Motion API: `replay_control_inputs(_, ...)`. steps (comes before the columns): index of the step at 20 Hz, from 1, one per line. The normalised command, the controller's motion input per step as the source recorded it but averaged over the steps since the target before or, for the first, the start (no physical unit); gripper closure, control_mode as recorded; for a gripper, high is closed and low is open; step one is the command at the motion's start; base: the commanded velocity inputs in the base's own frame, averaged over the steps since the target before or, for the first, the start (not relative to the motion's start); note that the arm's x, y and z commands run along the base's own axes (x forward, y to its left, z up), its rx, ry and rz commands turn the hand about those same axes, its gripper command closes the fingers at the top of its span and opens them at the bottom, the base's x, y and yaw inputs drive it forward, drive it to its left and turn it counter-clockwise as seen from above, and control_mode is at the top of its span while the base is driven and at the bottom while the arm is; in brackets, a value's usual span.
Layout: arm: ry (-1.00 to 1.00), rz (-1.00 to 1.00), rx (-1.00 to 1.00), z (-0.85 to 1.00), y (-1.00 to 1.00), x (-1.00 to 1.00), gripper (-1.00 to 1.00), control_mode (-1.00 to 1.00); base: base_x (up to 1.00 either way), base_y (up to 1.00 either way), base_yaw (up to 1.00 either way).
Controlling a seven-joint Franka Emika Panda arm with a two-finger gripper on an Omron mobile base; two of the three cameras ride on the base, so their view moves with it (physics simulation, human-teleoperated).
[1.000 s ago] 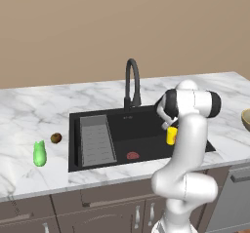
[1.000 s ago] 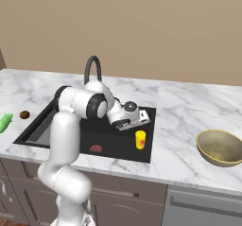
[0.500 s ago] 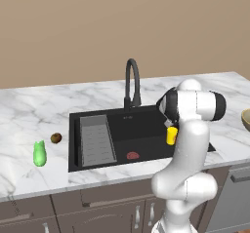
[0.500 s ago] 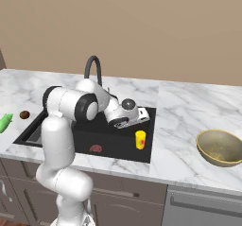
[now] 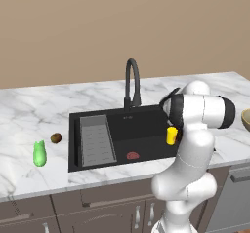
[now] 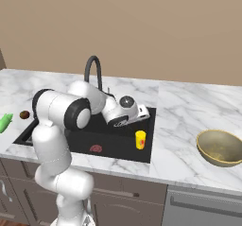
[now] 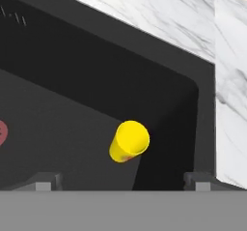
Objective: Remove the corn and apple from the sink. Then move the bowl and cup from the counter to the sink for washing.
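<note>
You have the cup (image 7: 129, 141) standing upright on the floor of the sink (image 7: 96, 75), in the basin's corner nearest the bowl side, and your gripper (image 7: 120, 180) hangs above it with its jaws spread wide and nothing between them; the two finger tips (image 7: 46, 180) sit well apart at the bottom of the hand view, the cup below and between them. From the right base view you can see the cup (image 6: 140, 140) close to the sink's (image 6: 150, 126) right wall, with a flat reddish item (image 6: 96, 149) lying on the basin floor further left. The bowl (image 6: 220, 147) rests on the counter (image 6: 184, 111) well to the right of the sink. In the left base view the corn (image 5: 39, 153) and the apple (image 5: 56, 138) lie on the counter left of the sink, near each other but apart
</note>
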Motion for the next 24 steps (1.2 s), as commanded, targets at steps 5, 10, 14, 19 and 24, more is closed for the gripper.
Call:
replay_control_inputs(5,0.0,-0.03,0.0,0.43,0.0,-0.16,-1.0,-1.0,0.0,0.0,0.0)
replay_control_inputs(10,0.01,-0.06,0.0,0.43,0.0,-0.17,-1.0,-1.0,0.0,0.0,0.0)
replay_control_inputs(14,0.02,-0.05,-0.03,0.43,-0.01,-0.18,-1.0,-1.0,0.0,0.0,0.0)
replay_control_inputs(19,0.06,-0.06,-0.05,0.42,-0.02,-0.17,-1.0,-1.0,0.0,0.0,0.0)
replay_control_inputs(24,0.06,-0.07,-0.06,0.42,-0.06,-0.18,-1.0,-1.0,0.0,0.0,0.0)
